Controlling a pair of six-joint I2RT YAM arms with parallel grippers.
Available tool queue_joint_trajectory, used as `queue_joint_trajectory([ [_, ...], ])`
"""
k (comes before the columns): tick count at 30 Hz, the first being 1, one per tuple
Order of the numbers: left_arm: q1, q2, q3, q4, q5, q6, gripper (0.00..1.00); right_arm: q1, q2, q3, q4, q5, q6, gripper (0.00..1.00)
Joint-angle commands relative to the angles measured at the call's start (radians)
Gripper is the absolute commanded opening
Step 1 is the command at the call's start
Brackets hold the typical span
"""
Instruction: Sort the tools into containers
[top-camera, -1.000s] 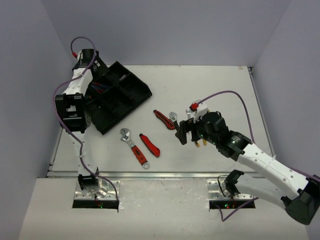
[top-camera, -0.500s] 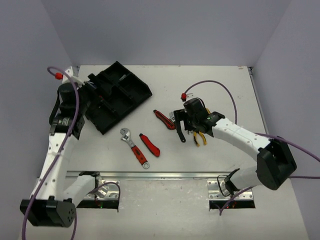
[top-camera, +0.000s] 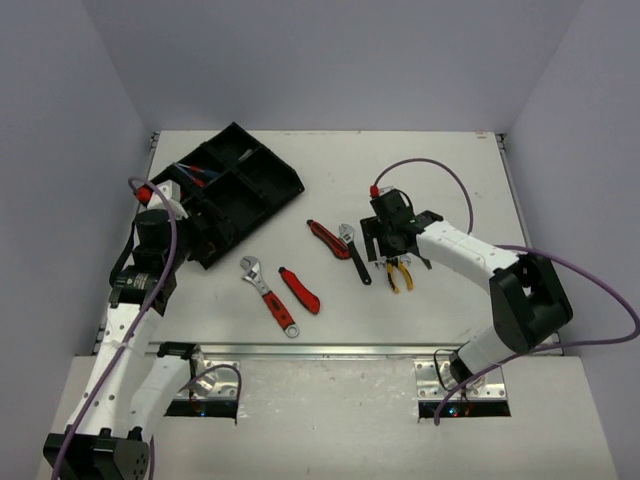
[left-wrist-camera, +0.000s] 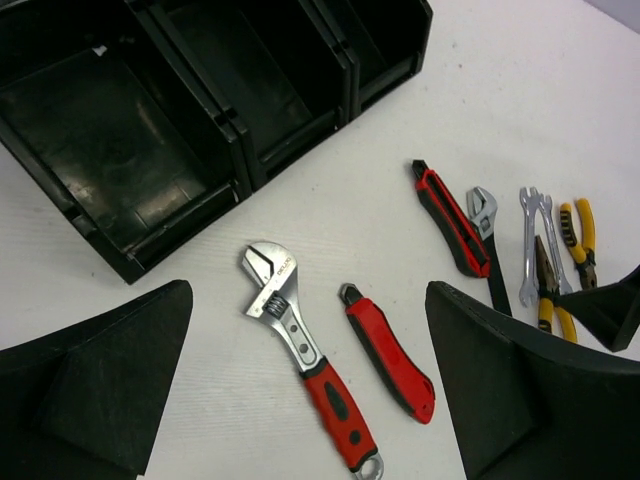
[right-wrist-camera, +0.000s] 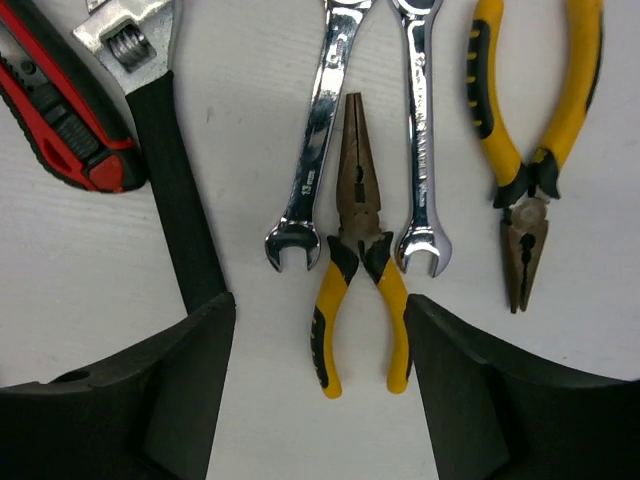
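Note:
The black divided tray (top-camera: 262, 172) stands at the far left; its near compartments (left-wrist-camera: 110, 160) look empty. My left gripper (left-wrist-camera: 308, 330) is open and empty, above a red-handled adjustable wrench (left-wrist-camera: 305, 365) and a red utility knife (left-wrist-camera: 392, 352). In the top view the left gripper (top-camera: 198, 232) hovers by the tray's near edge. My right gripper (right-wrist-camera: 318, 335) is open and empty, with the yellow handles of needle-nose pliers (right-wrist-camera: 357, 300) between its fingers. Two silver spanners (right-wrist-camera: 312, 150) flank these pliers. Second yellow pliers (right-wrist-camera: 530, 130) lie to the right.
A black-handled adjustable wrench (top-camera: 353, 250) and a second red utility knife (top-camera: 328, 240) lie left of my right gripper (top-camera: 385, 248). Small blue and red items (top-camera: 195, 172) lie in a far-left tray compartment. Grey walls enclose the white table (top-camera: 450, 170).

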Motion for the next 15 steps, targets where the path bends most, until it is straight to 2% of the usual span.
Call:
queue_joint_trajectory([
  [1, -0.04, -0.021, -0.003, 0.056, 0.029, 0.022, 1.0, -0.035, -0.038, -0.04, -0.005, -0.122, -0.023, 0.62],
  [2, -0.05, -0.03, -0.007, 0.058, 0.024, 0.021, 1.0, -0.035, -0.037, -0.048, -0.005, -0.147, -0.025, 0.56],
  [7, -0.069, -0.067, -0.014, 0.064, 0.009, 0.014, 1.0, -0.036, -0.01, -0.083, -0.002, -0.165, -0.016, 0.44],
  [15, -0.083, -0.036, -0.011, 0.064, 0.035, 0.021, 1.0, -0.038, 0.068, -0.092, -0.014, -0.131, 0.005, 0.34],
])
